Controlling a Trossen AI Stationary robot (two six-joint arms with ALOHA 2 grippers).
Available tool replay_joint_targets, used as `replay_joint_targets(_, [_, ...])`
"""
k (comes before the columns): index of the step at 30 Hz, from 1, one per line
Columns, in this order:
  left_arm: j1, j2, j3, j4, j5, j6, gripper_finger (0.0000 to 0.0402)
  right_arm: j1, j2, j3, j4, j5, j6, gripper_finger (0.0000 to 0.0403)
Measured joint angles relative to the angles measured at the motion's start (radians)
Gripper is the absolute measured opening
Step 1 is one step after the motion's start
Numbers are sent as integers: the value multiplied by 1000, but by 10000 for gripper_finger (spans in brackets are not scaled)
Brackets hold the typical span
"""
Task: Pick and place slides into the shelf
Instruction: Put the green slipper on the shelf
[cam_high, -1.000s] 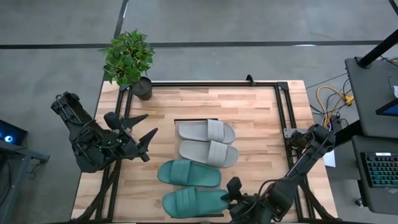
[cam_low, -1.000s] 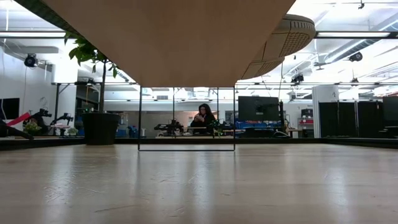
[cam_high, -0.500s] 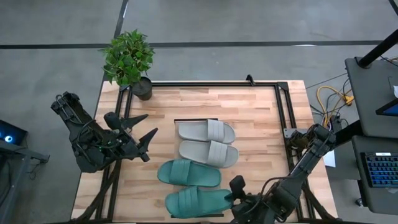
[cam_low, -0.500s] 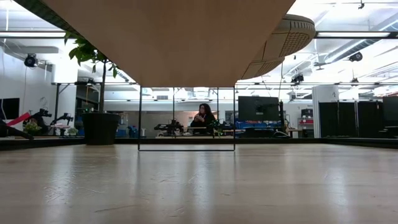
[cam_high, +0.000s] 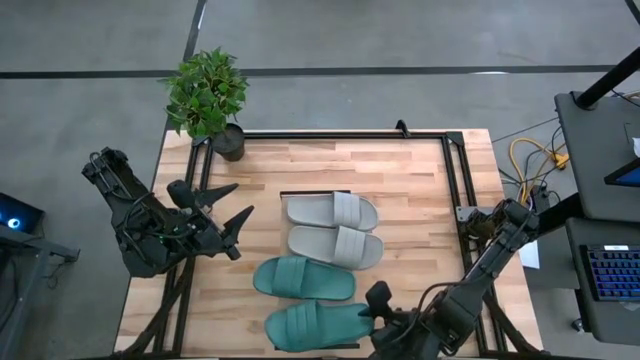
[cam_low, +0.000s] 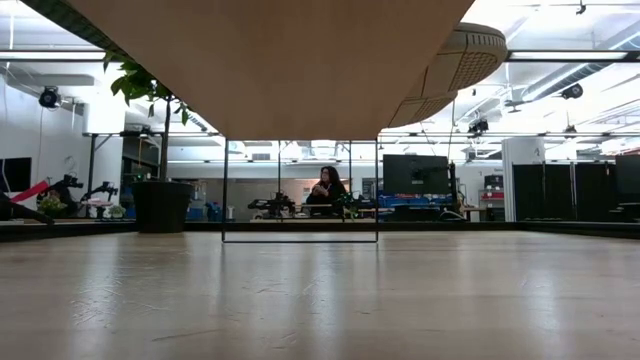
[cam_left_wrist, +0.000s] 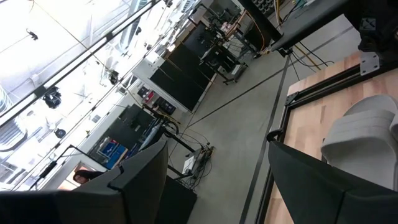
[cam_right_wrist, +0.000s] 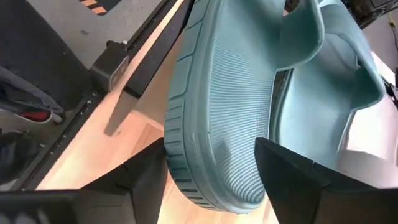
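Note:
Four slides lie side by side on the shelf (cam_high: 315, 192), whose pale underside spans the top of the low view (cam_low: 270, 70). The two grey slides (cam_high: 333, 211) (cam_high: 336, 246) lie farther back. One teal slide (cam_high: 303, 279) sits nearer, and the nearest teal slide (cam_high: 315, 325) lies by the near edge. My right gripper (cam_high: 374, 305) is at that slide's right end, part open around it. My left gripper (cam_high: 243, 200) waits open, left of the shelf, above the table. My right gripper (cam_right_wrist: 211, 186) has the nearest teal slide by its end away from the strap (cam_right_wrist: 217, 162), the end toward the table's right. It is between the two fingers (cam_right_wrist: 146, 180), which come from the right along its length. The slide reaches far back between them and lies on the shelf.
A potted plant (cam_high: 210, 95) stands at the table's far left corner. Black frame rails (cam_high: 455, 190) run along the table's far, left and right sides. A grey slide (cam_left_wrist: 367, 124) shows in the left wrist view. Bare butcher-block tabletop (cam_high: 410, 180) lies right of and beyond the shelf.
My right gripper has shifted a little toward the table's right and far side, and the nearest teal slide has slid slightly right with it. The left arm and the other three slides have kept still.

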Motion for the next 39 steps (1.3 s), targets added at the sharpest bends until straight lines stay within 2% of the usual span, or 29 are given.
replay_joint_targets(11, [0,0,0,0,0,0,262,0,-2,146,-19,-34,23,231])
replay_joint_targets(17, [0,0,-2,0,0,0,262,0,-2,165,-18,-56,-19,230])
replay_joint_targets(21, [0,0,-2,0,0,0,262,-1,-2,159,86,-55,-109,231])
replay_joint_targets(27, [0,0,-2,0,0,0,262,-8,2,108,354,-56,-255,221])
replay_joint_targets(33, [0,0,-2,0,0,1,262,-37,8,22,516,-55,-299,186])
replay_joint_targets(39, [0,-8,-2,0,2,1,262,-49,61,23,592,-51,-352,111])
